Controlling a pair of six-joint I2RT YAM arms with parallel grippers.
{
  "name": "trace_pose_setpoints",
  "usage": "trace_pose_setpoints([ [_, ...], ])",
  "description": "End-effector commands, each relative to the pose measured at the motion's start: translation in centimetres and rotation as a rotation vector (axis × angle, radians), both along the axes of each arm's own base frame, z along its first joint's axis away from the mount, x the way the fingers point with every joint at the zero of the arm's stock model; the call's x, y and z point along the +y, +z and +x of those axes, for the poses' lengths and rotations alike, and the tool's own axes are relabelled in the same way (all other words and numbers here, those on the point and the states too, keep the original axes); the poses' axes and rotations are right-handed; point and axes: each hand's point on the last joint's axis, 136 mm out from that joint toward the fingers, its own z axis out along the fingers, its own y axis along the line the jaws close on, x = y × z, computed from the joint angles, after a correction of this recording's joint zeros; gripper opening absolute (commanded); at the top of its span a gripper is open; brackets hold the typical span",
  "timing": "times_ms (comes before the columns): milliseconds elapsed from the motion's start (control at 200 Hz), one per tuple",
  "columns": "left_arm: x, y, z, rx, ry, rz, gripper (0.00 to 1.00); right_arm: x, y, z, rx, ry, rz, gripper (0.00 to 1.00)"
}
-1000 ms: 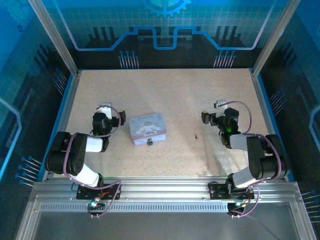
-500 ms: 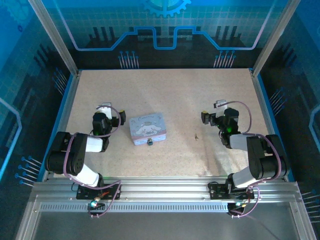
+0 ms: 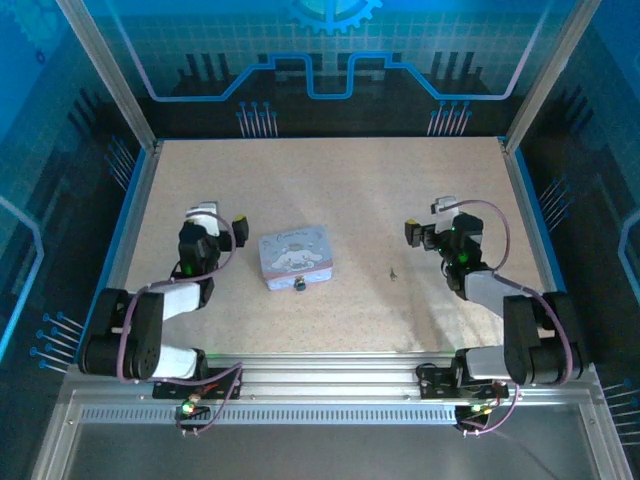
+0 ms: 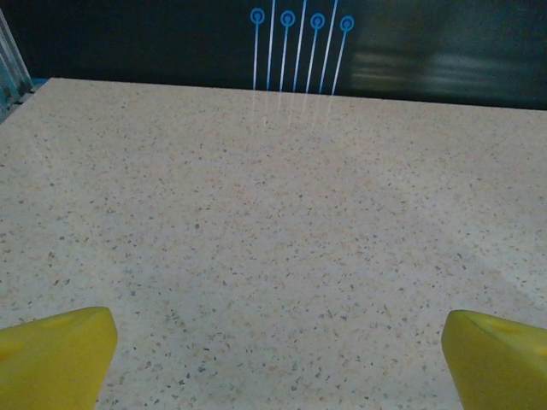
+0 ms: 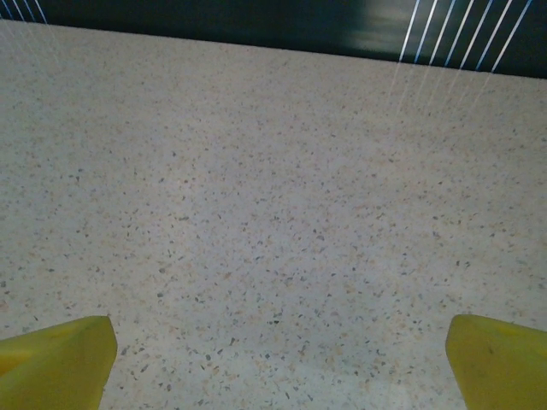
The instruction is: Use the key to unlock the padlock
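The left gripper (image 3: 222,217) and right gripper (image 3: 426,222) stood wide open, holding nothing. The padlock (image 3: 299,284) sat just beside the lilac tin (image 3: 295,252); the key (image 3: 393,272) lay well apart.

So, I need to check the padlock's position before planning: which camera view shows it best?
The top external view: the padlock sits small and dark at the near edge of the lilac tin. Both wrist views face speckled table past their yellow fingertips.
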Motion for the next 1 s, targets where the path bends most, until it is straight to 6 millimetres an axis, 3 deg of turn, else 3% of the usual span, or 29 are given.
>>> trace_pose_setpoints([
  [0, 0.2, 1.5, -0.4, 0.040, 0.022, -0.024, 0.99, -0.2, 1.8, -0.3, 0.021, -0.014, 0.038, 1.00],
  [230, -1.0, 3.6, -2.6, 0.213, 0.095, -0.384, 0.99, 3.5, 4.6, -2.6, 0.112, 0.091, 0.200, 1.00],
  [350, -2.4, 3.1, -5.0, 0.311, 0.097, -0.542, 0.99, 6.1, 5.3, -4.0, 0.172, 0.153, 0.291, 1.00],
  [420, -2.6, 2.2, -6.5, 0.388, 0.139, -0.607, 0.99, 7.4, 5.2, -4.8, 0.230, 0.178, 0.341, 1.00],
  [585, -5.3, 1.1, -8.5, 0.511, 0.050, -0.732, 0.99, 10.5, 4.7, -6.3, 0.378, 0.249, 0.420, 1.00],
  [995, -9.7, -0.6, -9.6, 0.599, -0.109, -0.783, 0.91, 19.1, 2.9, -8.4, 0.522, 0.443, 0.491, 1.00],
])
